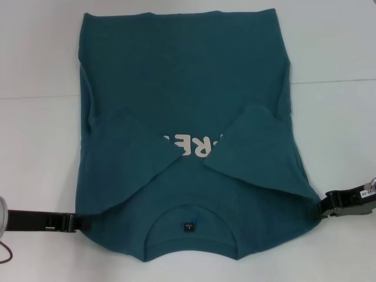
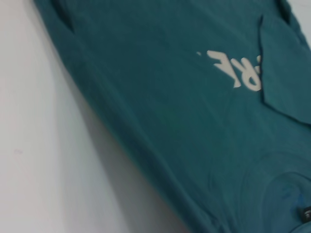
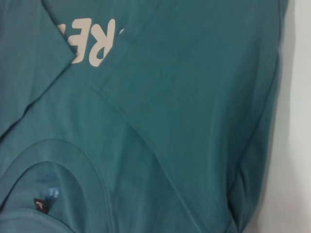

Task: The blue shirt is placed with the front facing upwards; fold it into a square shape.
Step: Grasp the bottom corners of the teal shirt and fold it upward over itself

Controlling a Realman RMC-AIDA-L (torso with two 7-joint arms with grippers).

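The white surface (image 1: 35, 147) is bare around your work. Your left gripper (image 1: 75, 222) sits at the shirt's (image 1: 182, 76) near left edge, the right gripper (image 1: 325, 207) at its near right edge; both are nearly closed on the cloth. The shirt lies flat mid-surface, collar (image 1: 189, 226) nearest you, both sleeves folded inward over the cream print (image 1: 194, 147), hem far away.

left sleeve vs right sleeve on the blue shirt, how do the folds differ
On the blue shirt, both sleeves are folded inward over the chest. The left sleeve hides the end of the cream print; the right sleeve hides its start. The left gripper and the right gripper meet the shirt's edges.
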